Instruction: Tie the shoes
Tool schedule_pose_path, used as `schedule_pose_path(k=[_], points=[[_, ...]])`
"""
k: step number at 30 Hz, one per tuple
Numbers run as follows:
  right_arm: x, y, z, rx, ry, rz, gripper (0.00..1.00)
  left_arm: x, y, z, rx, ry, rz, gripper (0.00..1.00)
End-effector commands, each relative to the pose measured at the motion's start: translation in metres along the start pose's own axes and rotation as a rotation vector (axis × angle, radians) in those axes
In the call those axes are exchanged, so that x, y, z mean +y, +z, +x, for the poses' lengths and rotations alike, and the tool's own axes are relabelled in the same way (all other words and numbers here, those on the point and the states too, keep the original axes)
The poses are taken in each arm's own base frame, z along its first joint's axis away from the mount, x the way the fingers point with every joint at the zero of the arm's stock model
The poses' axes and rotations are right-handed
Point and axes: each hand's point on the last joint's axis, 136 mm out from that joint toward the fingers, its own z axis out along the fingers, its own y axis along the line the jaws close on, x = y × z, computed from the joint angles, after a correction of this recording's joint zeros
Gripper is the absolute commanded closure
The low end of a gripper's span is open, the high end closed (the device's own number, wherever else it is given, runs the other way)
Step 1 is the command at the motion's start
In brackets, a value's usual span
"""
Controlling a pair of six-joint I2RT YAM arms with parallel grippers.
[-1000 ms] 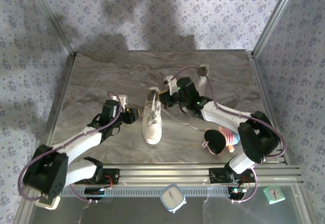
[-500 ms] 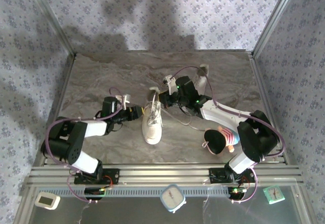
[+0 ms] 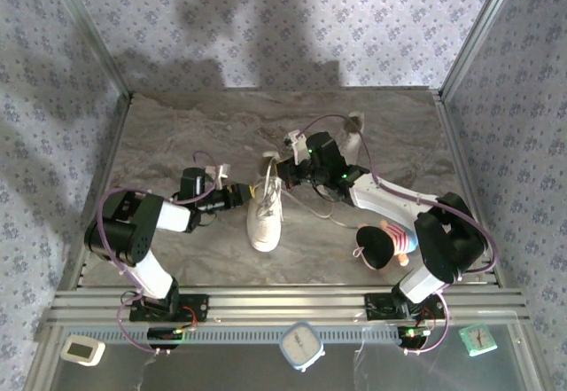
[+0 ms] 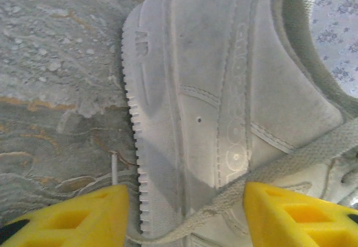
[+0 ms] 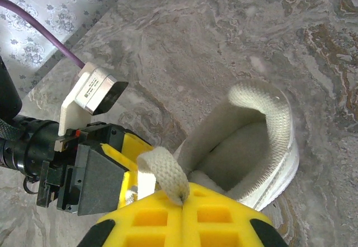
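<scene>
1. I see a white sneaker (image 3: 265,218) lying in the middle of the marbled grey table (image 3: 177,134), with its toe towards the arm bases and its heel opening towards the far wall.
2. A second sneaker (image 3: 355,125) lies farther back on the right, partly hidden behind my right arm.
3. My left gripper (image 3: 241,198) sits low against the left side of the middle sneaker.
4. In the left wrist view its yellow fingers (image 4: 84,216) stand apart, so the jaws are open. The sneaker's side wall (image 4: 212,90) and ridged sole edge fill the gap between them.
5. A lace strand (image 4: 291,160) runs slantwise across that gap, over the side of the sneaker. I cannot tell whether either finger touches it.
6. My right gripper (image 3: 285,175) hovers just above the sneaker's heel end.
7. In the right wrist view that gripper (image 5: 187,202) has its jaws closed, pinching a flat white lace end (image 5: 162,171) that curls up out of the fingertips.
8. Below it I see the padded heel opening (image 5: 263,135), and the left gripper just beside it.
9. A small black-and-pink plush toy (image 3: 383,244) lies near the right arm's base, well apart from the sneaker.
</scene>
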Motion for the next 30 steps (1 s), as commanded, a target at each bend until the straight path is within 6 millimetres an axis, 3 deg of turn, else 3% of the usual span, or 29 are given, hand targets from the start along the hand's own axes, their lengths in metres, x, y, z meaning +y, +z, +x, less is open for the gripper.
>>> schedule_pose_path(k=[1, 11, 17, 30], points=[[0.006, 0.002, -0.005, 0.006, 0.000, -0.019, 1.00, -0.013, 0.004, -0.011, -0.014, 0.034, 0.062, 0.49], [0.005, 0.003, -0.005, 0.006, 0.001, -0.015, 1.00, -0.012, 0.004, -0.009, -0.016, 0.024, 0.062, 0.81], [0.005, 0.002, -0.005, 0.003, -0.002, -0.013, 1.00, -0.007, -0.008, -0.012, -0.061, 0.038, -0.011, 0.98], [0.005, 0.001, -0.007, 0.000, -0.007, -0.012, 1.00, 0.009, -0.050, -0.011, -0.145, 0.068, -0.276, 1.00]])
